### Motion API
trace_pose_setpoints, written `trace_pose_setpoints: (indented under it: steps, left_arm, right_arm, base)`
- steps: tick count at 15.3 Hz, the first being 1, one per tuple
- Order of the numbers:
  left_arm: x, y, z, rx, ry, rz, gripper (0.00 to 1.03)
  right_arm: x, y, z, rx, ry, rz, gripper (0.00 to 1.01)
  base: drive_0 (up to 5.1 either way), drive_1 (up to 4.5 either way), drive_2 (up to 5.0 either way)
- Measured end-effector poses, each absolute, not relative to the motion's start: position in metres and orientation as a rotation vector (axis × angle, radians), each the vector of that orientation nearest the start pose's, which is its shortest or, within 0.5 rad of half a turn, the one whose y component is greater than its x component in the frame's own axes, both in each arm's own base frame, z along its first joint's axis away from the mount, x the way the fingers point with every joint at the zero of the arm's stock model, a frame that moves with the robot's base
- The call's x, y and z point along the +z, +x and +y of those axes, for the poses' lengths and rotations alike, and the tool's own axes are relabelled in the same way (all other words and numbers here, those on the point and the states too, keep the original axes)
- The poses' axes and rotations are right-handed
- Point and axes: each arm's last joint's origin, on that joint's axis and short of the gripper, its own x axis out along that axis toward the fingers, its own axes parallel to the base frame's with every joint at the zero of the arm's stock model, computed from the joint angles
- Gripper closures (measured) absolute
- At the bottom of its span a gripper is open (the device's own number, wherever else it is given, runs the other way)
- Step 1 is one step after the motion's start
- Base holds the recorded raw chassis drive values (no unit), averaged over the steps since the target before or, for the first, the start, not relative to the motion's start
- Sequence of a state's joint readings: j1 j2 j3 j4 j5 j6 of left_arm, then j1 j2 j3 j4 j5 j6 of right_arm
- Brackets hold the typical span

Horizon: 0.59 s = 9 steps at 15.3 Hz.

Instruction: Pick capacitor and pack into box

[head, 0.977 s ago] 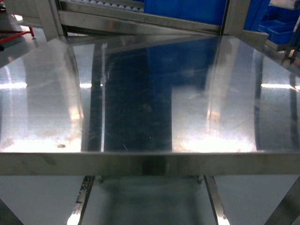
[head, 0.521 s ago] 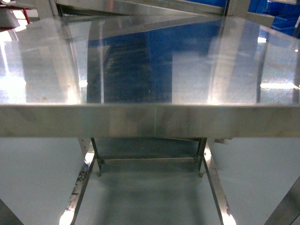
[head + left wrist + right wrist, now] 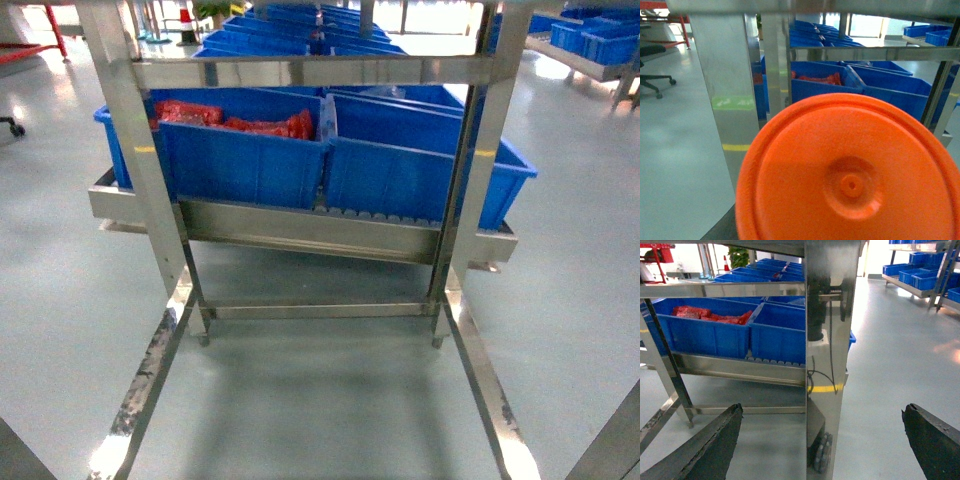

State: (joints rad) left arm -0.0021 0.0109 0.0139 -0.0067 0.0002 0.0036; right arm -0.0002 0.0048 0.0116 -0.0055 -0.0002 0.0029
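Note:
No box shows in any view. The capacitor, an orange round plastic disc [image 3: 850, 175] with a raised hub, fills the lower part of the left wrist view and hides the left gripper's jaws. They most likely hold it. In the right wrist view my right gripper [image 3: 822, 409] is open, its two dark fingers [image 3: 715, 445] far apart with nothing between them. Neither gripper appears in the head view.
A steel rack [image 3: 140, 180] stands ahead, with two blue bins [image 3: 245, 150] on its low shelf [image 3: 300, 228]. The left bin holds red bags [image 3: 235, 122]. A steel post [image 3: 827, 340] with a caster [image 3: 822, 452] stands just ahead of the right gripper. An office chair [image 3: 655, 75] is at far left.
The head view has sunk from the shiny steel tabletop to below its edge. The tabletop has left the frame and the rack with blue bins now fills the view.

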Motion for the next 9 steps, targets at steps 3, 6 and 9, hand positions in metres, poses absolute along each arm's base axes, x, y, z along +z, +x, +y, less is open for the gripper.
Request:
trace_pose_setpoints:
  steps: [3, 6, 9]
  left_arm:
    - [0.1667, 0.0975, -0.0002, -0.001, 0.003, 0.004, 0.59]
    - [0.1666, 0.0975, -0.0002, -0.002, 0.003, 0.005, 0.59]
    - [0.1667, 0.0975, -0.0002, -0.002, 0.003, 0.004, 0.59]
  right_arm:
    - [0.1666, 0.0973, 0.0, 0.001, 0.002, -0.002, 0.03]
    - [0.1665, 0.0973, 0.0, 0.0, 0.002, -0.001, 0.03]
    - [0.1665, 0.0973, 0.0, 0.0, 0.002, -0.001, 0.03]
  base:
    - [0.0, 0.0, 0.0]
    - [0.0, 0.0, 0.0]
    - [0.0, 0.0, 0.0]
